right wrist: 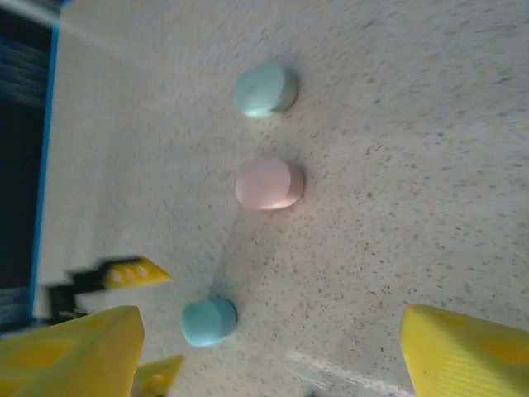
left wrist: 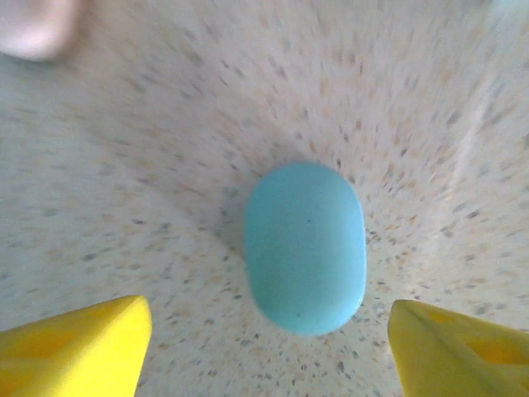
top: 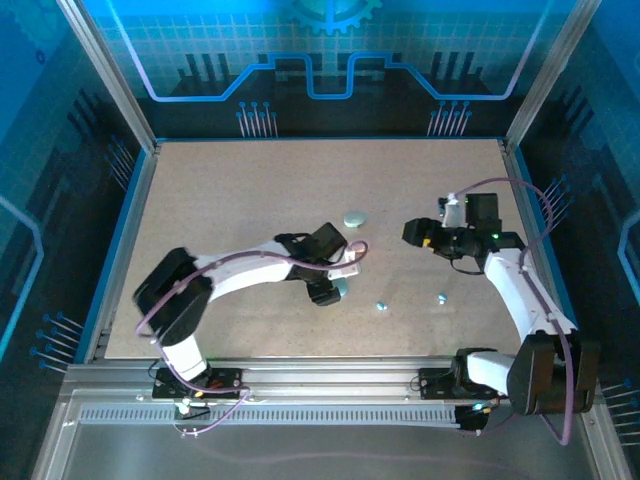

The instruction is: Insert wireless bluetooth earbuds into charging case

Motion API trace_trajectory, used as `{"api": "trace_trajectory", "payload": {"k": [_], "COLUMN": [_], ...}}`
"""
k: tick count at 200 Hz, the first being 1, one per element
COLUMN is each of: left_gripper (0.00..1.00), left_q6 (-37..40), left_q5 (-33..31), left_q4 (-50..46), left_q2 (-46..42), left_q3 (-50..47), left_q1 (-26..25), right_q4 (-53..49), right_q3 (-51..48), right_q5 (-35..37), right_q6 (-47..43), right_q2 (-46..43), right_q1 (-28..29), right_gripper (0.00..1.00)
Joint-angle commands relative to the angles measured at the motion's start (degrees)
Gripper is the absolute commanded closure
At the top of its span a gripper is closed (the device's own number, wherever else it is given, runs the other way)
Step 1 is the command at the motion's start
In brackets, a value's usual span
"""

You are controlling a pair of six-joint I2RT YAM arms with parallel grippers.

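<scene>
Left jaws stand apart, pale blue charging case (left wrist: 306,248) between them: seemingly smooth, light, slippery through blur; pinch its long flanks.

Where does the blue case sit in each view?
Top external: blue case just below centre.
Left wrist: blue case dead centre.
Right wrist: blue case lower left.
Shared landmark: pink case, above it in top external, top-left corner in left wrist, mid-picture in right wrist.
</scene>
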Motion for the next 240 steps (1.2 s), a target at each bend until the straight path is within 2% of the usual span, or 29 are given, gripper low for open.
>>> {"api": "trace_trajectory", "payload": {"k": [1, 19, 37, 71, 95, 121, 147, 201, 240], "left_gripper": [0.22, 0.20, 0.18, 0.13, 0.07, 0.06, 0.05, 0.05, 0.03], "left_q6": [-8.65, -19.12, -30.11, -39.98, -43.25, -44.30, -44.08, -43.31, -43.13], "left_q5": [3.87, 2.44, 1.63, -1.15, -3.63, -4.96, -6.24, -7.07, -9.20], "left_q4": [12.18, 21.15, 26.83, 28.60, 27.91, 27.01, 27.50, 28.04, 27.89], "left_q2": [-11.61, -19.64, -26.05, -32.17, -33.60, -34.42, -35.21, -36.61, -37.68], "left_q3": [-5.54, -11.89, -16.91, -20.56, -21.34, -21.75, -22.50, -23.28, -23.89], "left_q1": [1.53, 5.15, 9.87, 15.19, 16.49, 17.17, 17.33, 17.34, 17.41], "right_q4": [0.74, 3.47, 5.95, 0.03, -1.11, -3.47, -4.37, -4.36, -1.79], "right_q3": [0.91, 0.37, 0.95, 9.94, 13.57, 16.97, 18.62, 16.51, 13.05], "right_q5": [3.32, 2.91, 0.32, -5.70, -4.59, -2.21, -2.25, -4.65, -3.56], "right_q6": [-11.92, -16.43, -16.15, -14.34, -14.76, -16.63, -17.58, -18.65, -18.08], "right_q2": [1.70, 3.54, 7.70, 22.62, 29.94, 34.89, 38.05, 37.67, 35.11], "right_q1": [6.61, 10.45, 13.71, 20.81, 25.32, 28.94, 30.03, 32.06, 33.35], "right_gripper": [0.19, 0.24, 0.28, 0.31, 0.30, 0.28, 0.28, 0.32, 0.32]}}
